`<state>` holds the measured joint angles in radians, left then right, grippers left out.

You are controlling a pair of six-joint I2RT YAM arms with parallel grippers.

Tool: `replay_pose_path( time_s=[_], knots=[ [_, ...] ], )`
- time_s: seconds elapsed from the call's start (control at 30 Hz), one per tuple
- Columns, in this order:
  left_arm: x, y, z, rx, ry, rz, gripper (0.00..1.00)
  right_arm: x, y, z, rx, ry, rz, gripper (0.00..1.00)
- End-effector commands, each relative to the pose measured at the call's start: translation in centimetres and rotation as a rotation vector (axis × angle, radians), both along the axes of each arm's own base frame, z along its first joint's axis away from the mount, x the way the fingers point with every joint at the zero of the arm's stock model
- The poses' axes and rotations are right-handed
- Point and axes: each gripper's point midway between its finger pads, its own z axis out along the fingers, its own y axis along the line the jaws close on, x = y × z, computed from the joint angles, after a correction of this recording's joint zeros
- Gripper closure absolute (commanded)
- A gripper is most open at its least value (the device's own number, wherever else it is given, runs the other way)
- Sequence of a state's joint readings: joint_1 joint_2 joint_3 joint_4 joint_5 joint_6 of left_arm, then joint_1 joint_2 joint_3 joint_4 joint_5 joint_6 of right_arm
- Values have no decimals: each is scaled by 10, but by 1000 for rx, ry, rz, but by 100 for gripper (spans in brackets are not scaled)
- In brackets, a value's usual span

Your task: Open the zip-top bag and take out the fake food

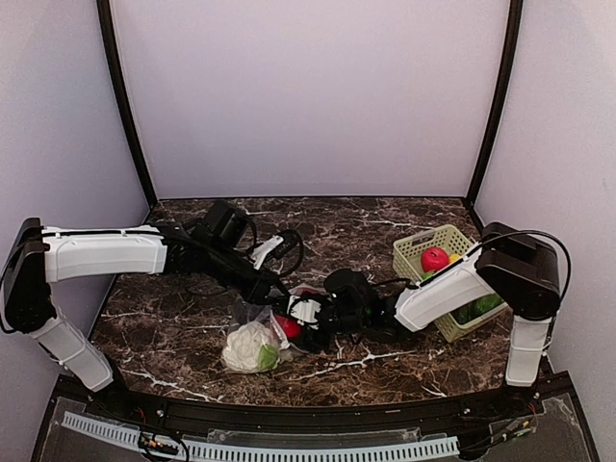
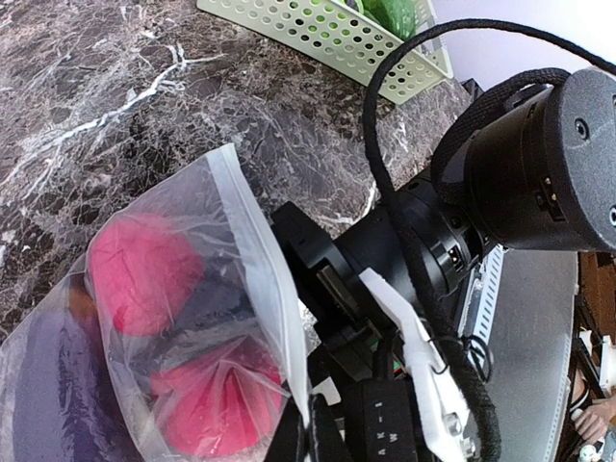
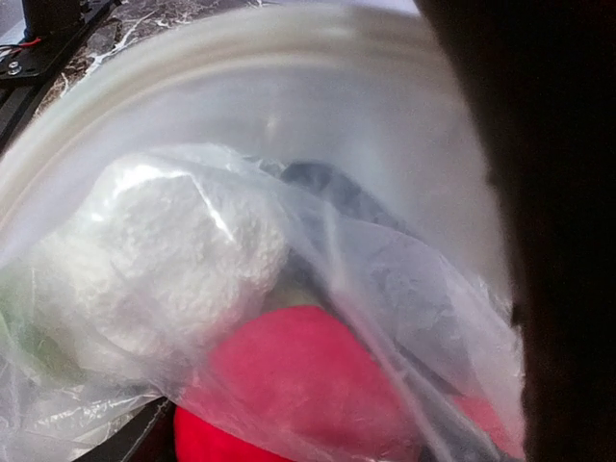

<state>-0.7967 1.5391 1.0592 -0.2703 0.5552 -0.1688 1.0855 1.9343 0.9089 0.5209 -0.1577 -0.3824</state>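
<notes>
Both tools meet the zip-top bag (image 1: 248,325): left tool (image 1: 277,293) apparently pinching, right tool (image 1: 298,316) unclear.

A light-green lattice basket (image 1: 416,252) sits on the right side of the dark, white-veined marble counter (image 1: 385,217), near the back corner. Green toy fruit (image 1: 486,306) and a yellow piece (image 1: 454,258) lie in it. Pale lilac walls (image 1: 308,96) with black corner poles (image 1: 125,106) enclose the counter, and a white slotted strip (image 1: 289,450) runs along the near edge.

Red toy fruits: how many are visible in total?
3. In the zip-top bag: upper red fruit, lower red fruit. In the basket: third red fruit. Others may be hidden.
</notes>
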Motion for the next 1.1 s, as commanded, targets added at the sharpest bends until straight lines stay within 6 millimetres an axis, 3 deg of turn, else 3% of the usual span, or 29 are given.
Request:
replay_pose_path(
  time_s=[0.0,0.33,0.6,0.8,1.07],
  knots=[
    [-8,-13,24,-88,-25,-53,99,-3,-24,-45,-169,77,-58,28],
    [-4,-15,21,-86,-27,-37,99,-20,-24,39,-10,24,-33,34],
    [-1,-14,18,-65,-31,-27,99,-25,-38,47,5,34,-52,37],
    [2,-16,28,-83,-49,-24,99,-32,-59,40,-27,52,-82,38],
    [1,-19,21,-77,-24,-34,99,-31,-72,106,124,13,-130,38]
  ],
)
